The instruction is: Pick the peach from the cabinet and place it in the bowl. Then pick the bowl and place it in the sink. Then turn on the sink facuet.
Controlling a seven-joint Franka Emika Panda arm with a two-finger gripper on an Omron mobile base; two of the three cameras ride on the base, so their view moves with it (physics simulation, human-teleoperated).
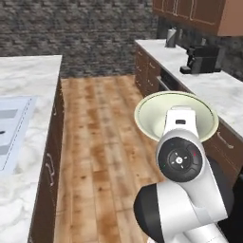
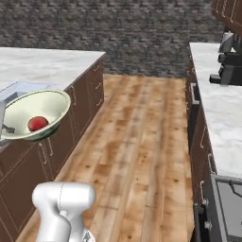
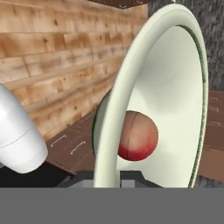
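Now claw (image 3: 107, 177) clamped tight on bowl (image 3: 175, 100) rim, bowl aloft over floor; peach (image 3: 138, 135) inside bowl, sink (image 1: 12, 128) left of bowl.

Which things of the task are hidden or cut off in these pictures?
- Sink: left base view, cut by the left edge; faucet unseen.
- Peach: left base view, hidden behind the arm.
- Gripper: hand view, fingertips cut by the bottom edge at the bowl rim.

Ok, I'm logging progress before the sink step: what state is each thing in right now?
bowl: lifted off the counter, tilted, rim pinched by the hand.
peach: inside the bowl.
hand: shut on the bowl's rim.
sink: no bowl in it.
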